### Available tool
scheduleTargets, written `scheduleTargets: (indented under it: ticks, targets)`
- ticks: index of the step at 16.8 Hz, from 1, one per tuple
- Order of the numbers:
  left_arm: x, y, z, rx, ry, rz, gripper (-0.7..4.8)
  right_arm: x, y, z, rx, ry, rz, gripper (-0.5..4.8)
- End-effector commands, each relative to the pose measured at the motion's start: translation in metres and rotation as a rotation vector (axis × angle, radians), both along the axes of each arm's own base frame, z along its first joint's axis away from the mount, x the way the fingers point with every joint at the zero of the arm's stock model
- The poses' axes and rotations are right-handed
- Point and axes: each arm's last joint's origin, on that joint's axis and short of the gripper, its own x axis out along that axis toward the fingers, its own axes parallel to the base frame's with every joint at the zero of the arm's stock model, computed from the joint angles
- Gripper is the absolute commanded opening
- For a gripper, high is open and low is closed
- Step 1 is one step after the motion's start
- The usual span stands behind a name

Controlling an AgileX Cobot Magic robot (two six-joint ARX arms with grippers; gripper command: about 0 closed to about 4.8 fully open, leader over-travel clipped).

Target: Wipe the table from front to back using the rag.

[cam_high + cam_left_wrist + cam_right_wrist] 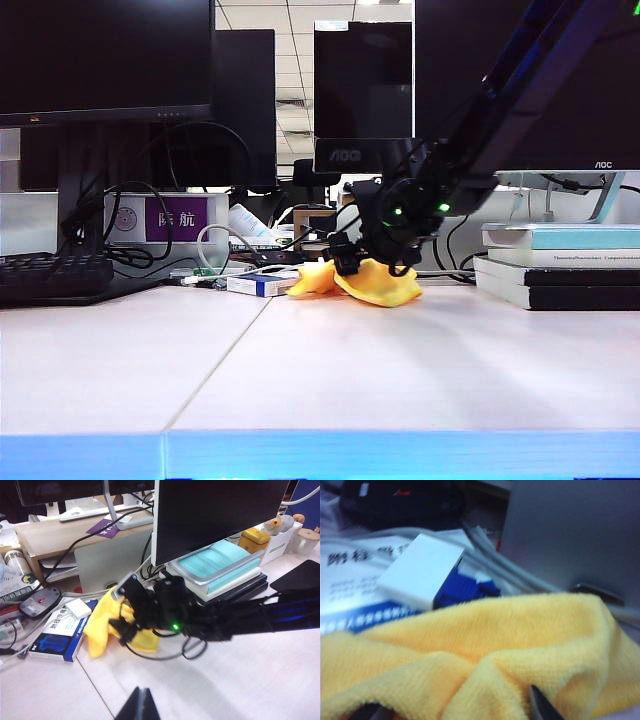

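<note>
Looking across the table (330, 370), you see the rag (375, 283) bunched in a yellow heap at the far end, close to the mess of cables and a small blue and white box (59, 635). Your right gripper (122, 625) is down on the rag, its black fingers pushed into the soft folds. One dark fingertip (542, 706) pokes up through the cloth in the right wrist view, and the jaws are wide apart with cloth between them. Your left gripper (138, 706) hangs over bare table, well away from the rag, with its jaws pressed tight together and nothing in them. A stack of books (560, 265) sits off to the right of the rag.
</note>
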Motion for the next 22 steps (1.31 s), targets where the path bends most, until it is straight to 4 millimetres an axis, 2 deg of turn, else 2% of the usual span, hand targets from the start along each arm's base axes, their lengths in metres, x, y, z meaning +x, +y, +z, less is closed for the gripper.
scheduleTargets:
  ticks: [1, 2, 4, 5, 6, 9, 10, 12, 17, 22]
  targets:
    - [-0.001, 0.000, 0.003, -0.012, -0.013, -0.009, -0.04, 0.012, 0.004, 0.001, 0.012, -0.002, -0.009, 3.28]
    - [-0.001, 0.000, 0.003, -0.012, -0.013, -0.008, -0.04, 0.019, 0.002, -0.006, 0.013, 0.007, -0.017, 2.17]
    - [-0.001, 0.000, 0.003, -0.011, -0.013, -0.008, -0.04, 0.025, 0.000, -0.017, 0.008, 0.040, -0.048, 1.37]
    - [-0.001, 0.000, 0.003, -0.011, -0.012, -0.008, -0.04, 0.029, -0.005, -0.026, -0.002, 0.060, -0.073, 0.69]
    - [-0.001, 0.000, 0.003, -0.011, -0.011, -0.008, -0.04, 0.034, -0.020, -0.029, 0.028, 0.078, -0.144, -0.06]
    - [0.002, -0.002, 0.001, -0.006, -0.001, -0.009, -0.04, 0.034, -0.027, -0.032, 0.016, 0.113, -0.148, -0.04]
    - [0.003, -0.002, 0.000, -0.004, 0.004, -0.009, -0.04, 0.033, -0.022, -0.032, 0.007, 0.111, -0.133, 0.28]
    - [0.003, -0.002, 0.000, -0.004, 0.004, -0.009, -0.04, 0.031, -0.013, -0.029, -0.011, 0.095, -0.049, -0.02]
    - [0.003, -0.002, 0.000, -0.008, 0.007, -0.030, -0.04, 0.025, -0.011, -0.028, -0.085, 0.270, -0.091, -0.02]
    - [0.002, -0.002, -0.001, -0.002, 0.021, -0.032, -0.04, 0.012, 0.008, -0.027, -0.120, 0.347, -0.051, -0.02]
